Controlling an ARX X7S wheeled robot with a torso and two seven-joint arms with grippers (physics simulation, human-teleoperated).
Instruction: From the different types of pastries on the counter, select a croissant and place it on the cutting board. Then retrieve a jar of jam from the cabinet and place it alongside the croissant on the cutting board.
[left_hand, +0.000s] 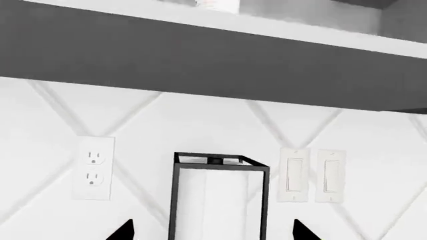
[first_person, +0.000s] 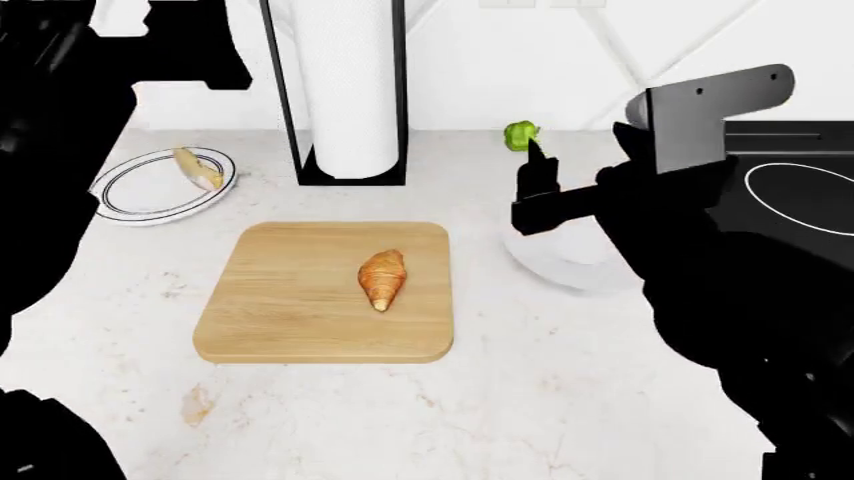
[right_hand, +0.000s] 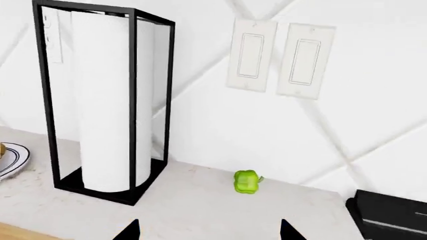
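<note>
Black left arm (first_person: 54, 200) fills near frame, raised; left gripper (left_hand: 213, 231) tips apart, empty | croissant (first_person: 383, 279) on cutting board (first_person: 280, 320), first half done | jar of jam not clearly seen; aim above cabinet underside (left_hand: 200, 65), keep level | right gripper (right_hand: 208, 230) spread, empty | no legible writing

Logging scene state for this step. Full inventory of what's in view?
cutting board: 1, light wood, counter centre
croissant: 1, golden-brown, on board
counter: 1, white marble-look
plate: 1, white, dark-rimmed, left of board
pale pastry: 1, yellowish, on plate
paper towel roll: 1, white, in black wire holder, behind board
green pepper: 1, by wall
white bowl: 1, right of board
light switches: 2, white, wall
outlet: 1, white, wall
right gripper: black, above bowl
</note>
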